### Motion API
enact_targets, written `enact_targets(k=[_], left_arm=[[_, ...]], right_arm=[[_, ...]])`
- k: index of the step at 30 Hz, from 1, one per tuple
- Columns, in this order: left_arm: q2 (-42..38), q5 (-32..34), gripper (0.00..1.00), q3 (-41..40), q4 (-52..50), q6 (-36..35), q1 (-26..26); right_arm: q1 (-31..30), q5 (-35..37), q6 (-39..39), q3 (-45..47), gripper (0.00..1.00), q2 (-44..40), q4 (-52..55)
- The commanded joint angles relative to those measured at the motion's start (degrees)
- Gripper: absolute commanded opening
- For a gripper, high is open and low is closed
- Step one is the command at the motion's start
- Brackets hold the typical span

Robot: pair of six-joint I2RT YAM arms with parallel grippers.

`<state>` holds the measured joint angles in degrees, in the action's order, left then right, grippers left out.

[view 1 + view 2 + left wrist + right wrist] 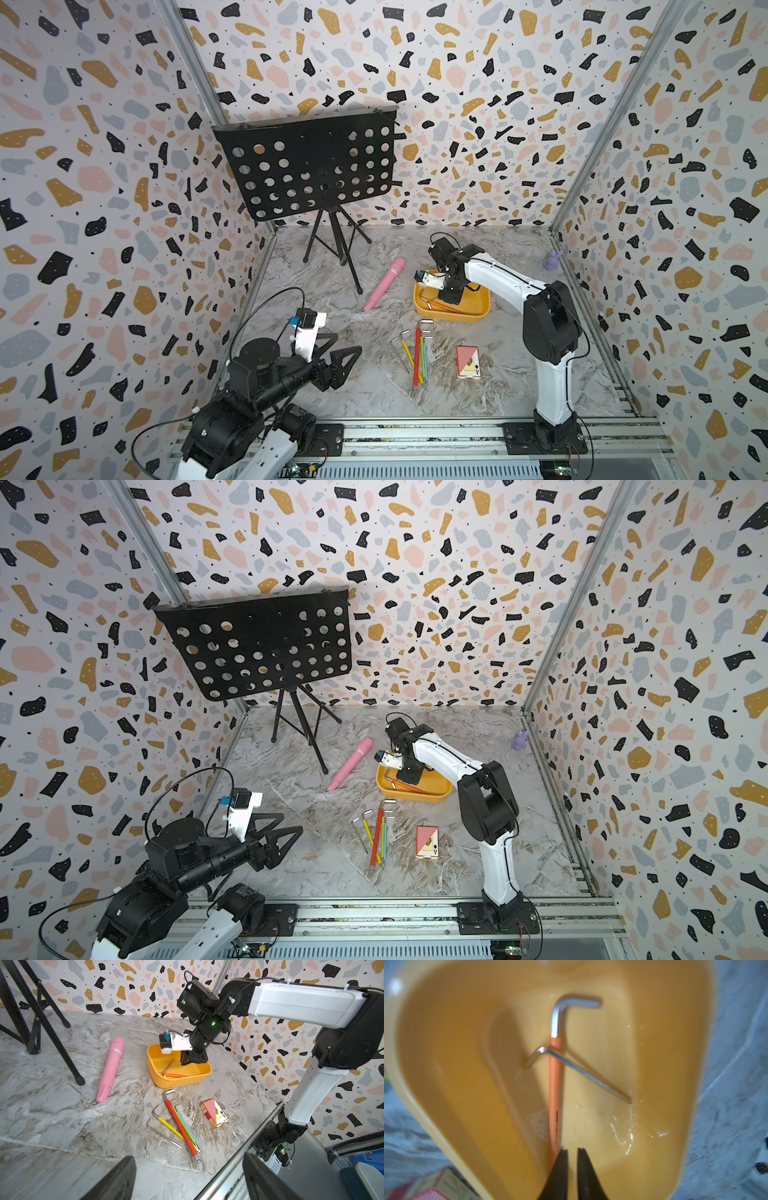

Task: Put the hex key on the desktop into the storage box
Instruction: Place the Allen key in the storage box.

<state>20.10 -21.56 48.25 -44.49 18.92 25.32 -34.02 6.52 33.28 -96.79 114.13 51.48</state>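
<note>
On the grey-white marble desktop, the shallow yellow plastic storage box holds a bare metal hex key lying across an orange-sleeved hex key, with a pink plastic cylinder left of it, loose hex keys in front, and a red playing-card box to their right

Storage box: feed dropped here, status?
Left gripper open, clear. Right gripper ajar over storage box, empty. Two hex keys inside; several on desktop. Nothing blocking.

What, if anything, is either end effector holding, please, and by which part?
Nothing is held. The right end effector stands slightly open over the storage box, the orange hex key lying loose inside; the left end effector is open and empty.
</note>
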Motion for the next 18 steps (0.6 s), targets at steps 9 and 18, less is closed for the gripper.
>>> enact_targets(k=[9,18], left_arm=[[-0.16,0.34,0.85,-0.61,2.35,-0.02,-0.68],[-0.28,0.3,0.85,-0.58,2.35,0.07,-0.82]], right_arm=[[-5.44,-5.43,-46.9,7.16,0.35,-19.08,-2.15],[-19.84,-6.26,-68.85,19.1,0.34,-20.16,-7.0]])
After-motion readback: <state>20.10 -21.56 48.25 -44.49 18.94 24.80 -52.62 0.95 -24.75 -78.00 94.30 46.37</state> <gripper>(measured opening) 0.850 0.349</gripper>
